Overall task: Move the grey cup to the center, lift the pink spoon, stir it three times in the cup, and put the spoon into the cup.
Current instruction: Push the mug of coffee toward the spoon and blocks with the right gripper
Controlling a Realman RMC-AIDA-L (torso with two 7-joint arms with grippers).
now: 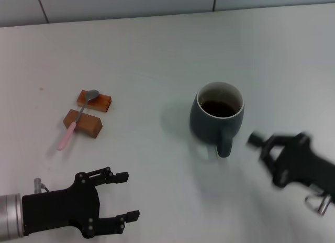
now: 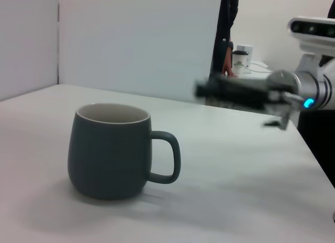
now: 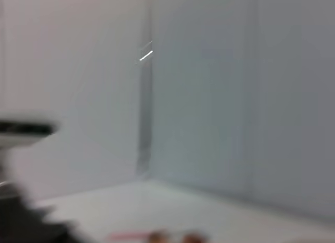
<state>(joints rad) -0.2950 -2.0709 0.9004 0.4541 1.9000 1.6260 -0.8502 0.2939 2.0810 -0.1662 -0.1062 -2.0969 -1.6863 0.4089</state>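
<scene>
- You have the grey cup point(image 1: 216, 119) standing upright on the white counter point(image 1: 157, 59), right of the middle of your head view, its handle turned toward the robot and dark brown liquid inside.
- Your right tool point(image 1: 261, 147) sits just beside that handle, on the cup's right and apart from it (it shows as a blur, so you cannot tell whether its fingers are spread or closed).
- Your left tool point(image 1: 125, 196) hovers low at the near left with its two fingers apart and nothing between them, well apart from the cup.
- You will find the pink spoon point(image 1: 77, 119) on the far left, lying across two brown wooden blocks point(image 1: 89, 113), metal bowl on the farther block, pink handle hanging past the nearer one.
</scene>
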